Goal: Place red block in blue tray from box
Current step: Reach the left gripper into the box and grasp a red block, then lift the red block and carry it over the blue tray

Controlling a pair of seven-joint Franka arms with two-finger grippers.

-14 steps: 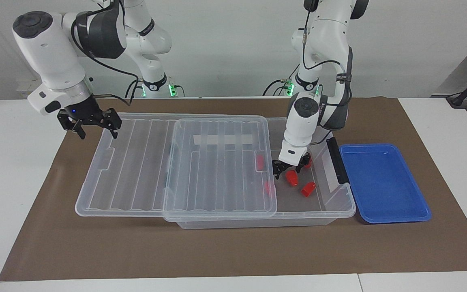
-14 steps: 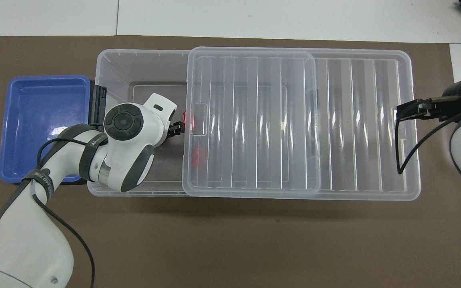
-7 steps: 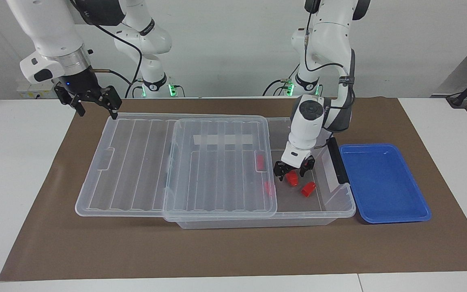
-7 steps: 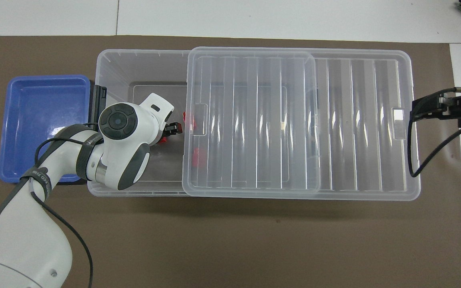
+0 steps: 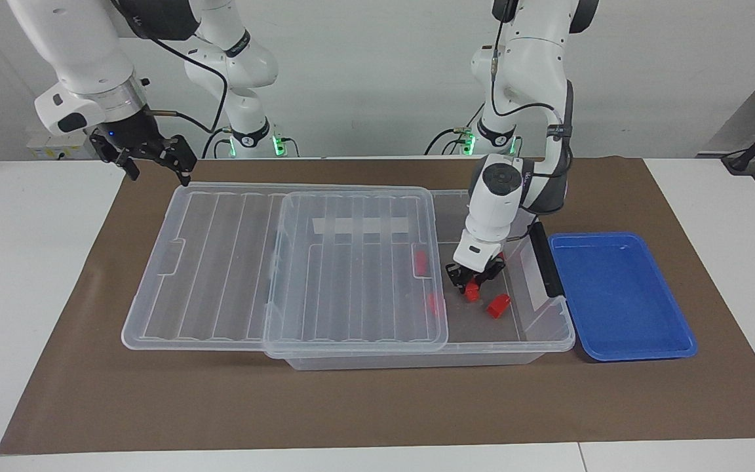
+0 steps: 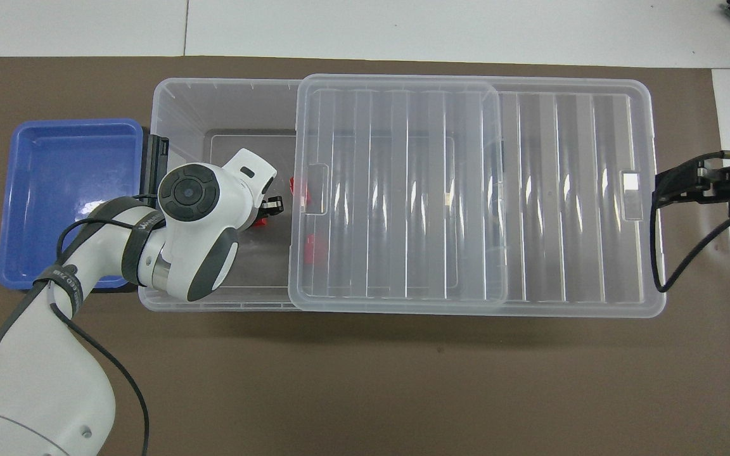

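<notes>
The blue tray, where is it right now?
In the facing view the blue tray lies on the brown mat at the left arm's end of the table, beside the box, by its latch.

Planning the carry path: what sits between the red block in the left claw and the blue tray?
In the facing view, the box's end wall with its dark latch stands between the red block in the left claw and the blue tray.

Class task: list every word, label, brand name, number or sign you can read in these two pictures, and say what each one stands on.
None can be read.
Left arm: white lettering on the dark band, too blurred to read.
Box: whitish label strip seen through the lid, no text made out.
Tray: no marking seen.
</notes>
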